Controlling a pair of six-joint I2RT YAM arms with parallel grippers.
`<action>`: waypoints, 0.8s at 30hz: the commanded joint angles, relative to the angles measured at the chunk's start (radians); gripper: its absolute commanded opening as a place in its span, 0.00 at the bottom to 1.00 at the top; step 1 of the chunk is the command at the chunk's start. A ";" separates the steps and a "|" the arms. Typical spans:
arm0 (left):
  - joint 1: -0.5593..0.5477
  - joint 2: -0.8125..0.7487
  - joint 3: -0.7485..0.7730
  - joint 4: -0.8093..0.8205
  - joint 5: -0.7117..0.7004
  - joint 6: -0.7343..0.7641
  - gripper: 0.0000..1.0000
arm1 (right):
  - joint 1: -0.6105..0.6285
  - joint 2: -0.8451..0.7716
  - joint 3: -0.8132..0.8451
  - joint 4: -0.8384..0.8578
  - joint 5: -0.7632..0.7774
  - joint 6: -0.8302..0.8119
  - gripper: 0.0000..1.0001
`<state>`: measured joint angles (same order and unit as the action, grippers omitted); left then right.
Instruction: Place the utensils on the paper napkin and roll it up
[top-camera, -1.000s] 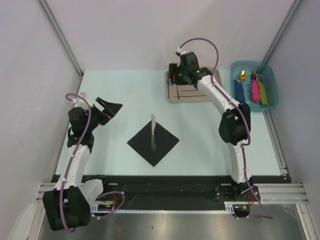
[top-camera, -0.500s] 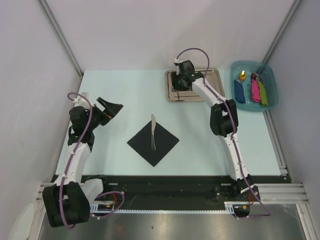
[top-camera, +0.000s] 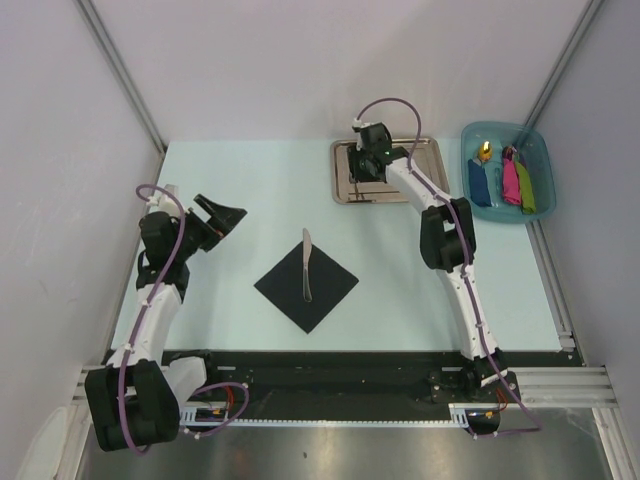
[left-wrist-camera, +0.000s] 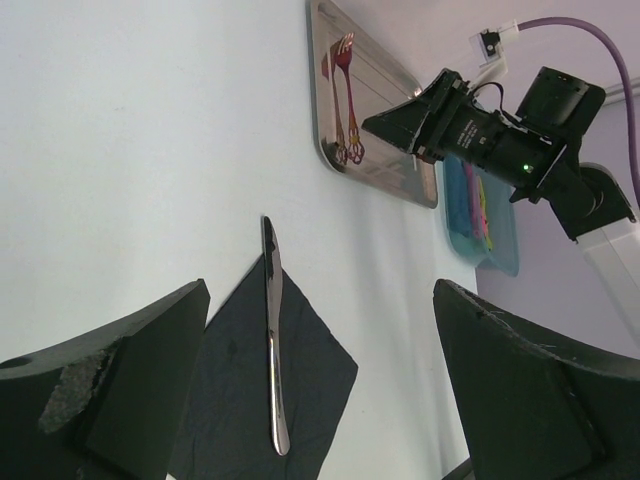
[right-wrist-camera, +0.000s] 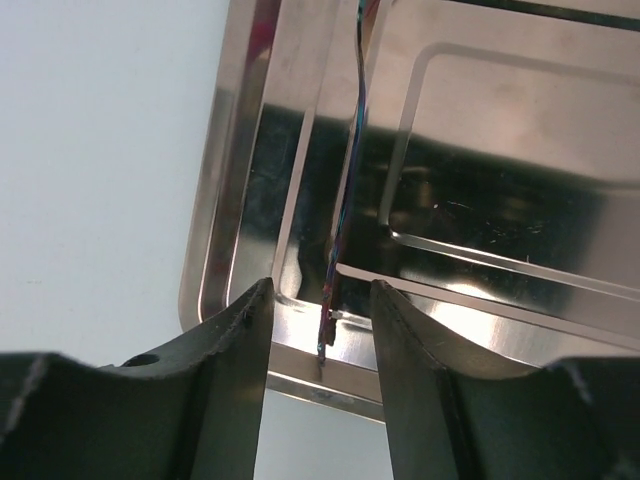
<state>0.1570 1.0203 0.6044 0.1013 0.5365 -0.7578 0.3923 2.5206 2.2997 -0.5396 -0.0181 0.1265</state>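
The black paper napkin (top-camera: 306, 290) lies as a diamond in the middle of the table, with a silvery knife (top-camera: 307, 265) on it. The napkin (left-wrist-camera: 250, 400) and knife (left-wrist-camera: 272, 350) also show in the left wrist view. A purplish fork (left-wrist-camera: 344, 95) lies in the steel tray (top-camera: 422, 150). My right gripper (top-camera: 362, 172) hangs low over the tray's left part. Its open jaws (right-wrist-camera: 322, 290) straddle a thin iridescent utensil handle (right-wrist-camera: 343, 240), with a gap on each side. My left gripper (top-camera: 218, 214) is wide open and apart from everything, at the left of the table (left-wrist-camera: 320, 290).
A teal bin (top-camera: 505, 170) with blue, pink and green items stands right of the tray. The tray's raised rim (right-wrist-camera: 215, 200) lies just ahead of my right fingers (right-wrist-camera: 240, 360). Grey walls close in the table on three sides.
My right arm folded and brought its gripper down onto the tray's left part. Its jaws have narrowed around the utensil handle. The left arm, napkin and knife have not moved.
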 joint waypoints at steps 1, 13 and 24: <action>0.006 0.004 0.040 0.026 0.016 0.026 1.00 | -0.007 0.041 0.004 0.036 0.004 -0.005 0.48; 0.006 0.023 0.055 0.014 0.014 0.046 0.99 | -0.018 0.057 -0.017 0.055 -0.034 -0.007 0.26; 0.006 0.093 0.247 -0.034 0.152 0.179 1.00 | -0.176 -0.185 -0.144 0.140 -0.620 0.045 0.00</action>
<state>0.1577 1.1061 0.7551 0.0513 0.6064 -0.6605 0.3218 2.5412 2.2154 -0.4942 -0.2665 0.1307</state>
